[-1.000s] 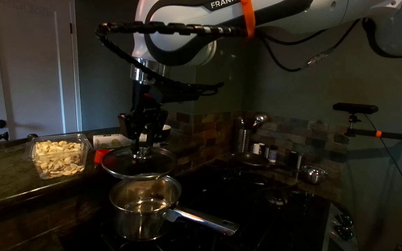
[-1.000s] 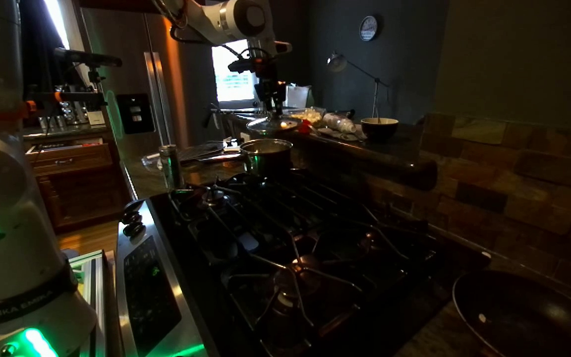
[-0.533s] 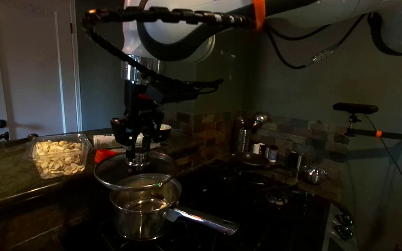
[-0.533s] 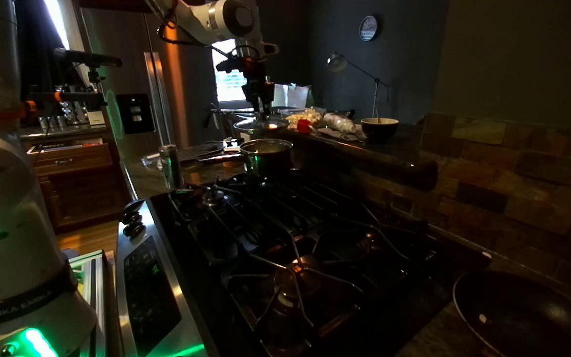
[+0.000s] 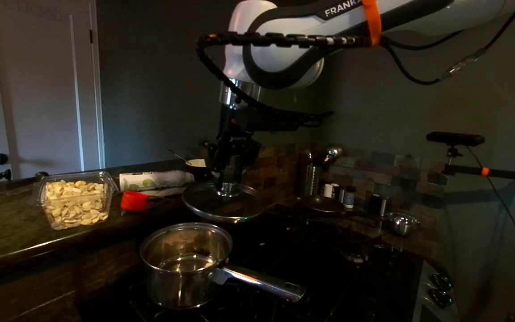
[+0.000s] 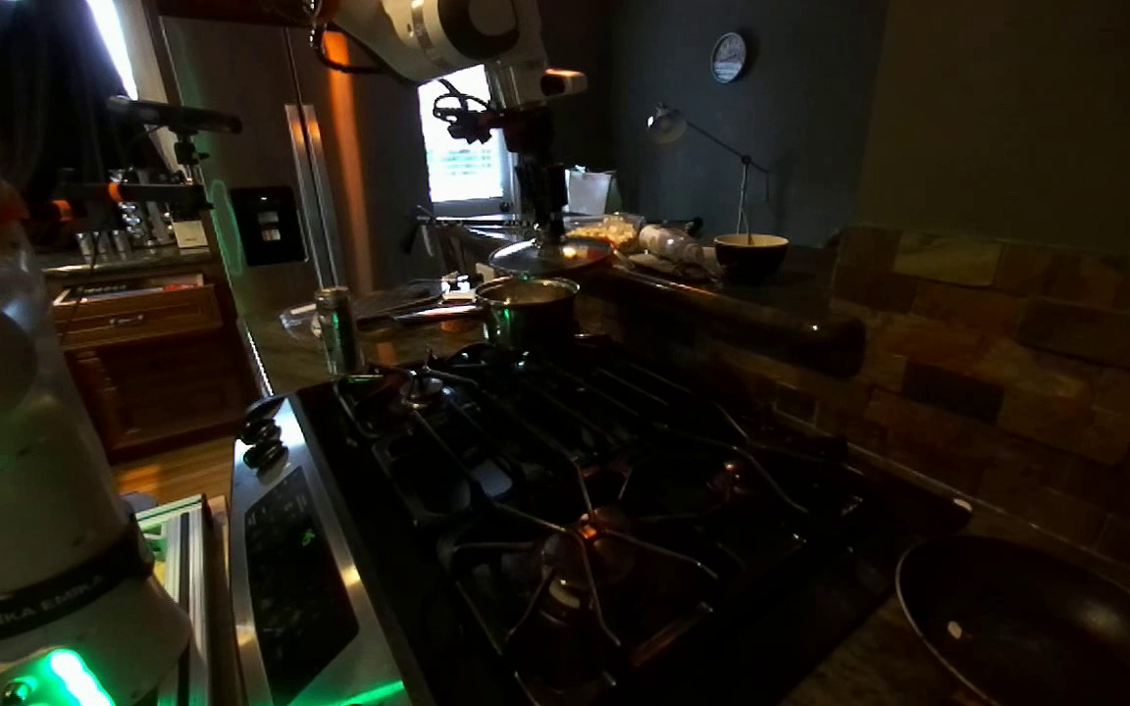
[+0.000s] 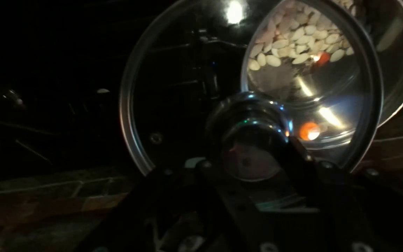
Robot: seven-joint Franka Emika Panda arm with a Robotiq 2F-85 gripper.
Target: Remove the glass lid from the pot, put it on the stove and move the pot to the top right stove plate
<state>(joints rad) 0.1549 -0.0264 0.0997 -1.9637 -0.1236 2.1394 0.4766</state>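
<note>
A robot arm reached over a dim kitchen stove, black and topped with raised metal grates. Its gripper pointed down, the fingers clenched around the shiny metal knob at the centre of the round glass lid. The lid hung in the air, close to level, above the pot and off to one side of it.

The steel pot stood upright and uncovered at one end of the stove, its long straight handle jutting out to the side. In the wrist view, pale oval pieces showed through the glass, within the outline of the pot's rim.

On the raised counter alongside, I could see a clear plastic box full of pale pieces, with a red cup near it. Farther along lay a white packet with green print, and a dark bowl with a pale inside. A dark frying pan rested by the end of the stove opposite the pot.
</note>
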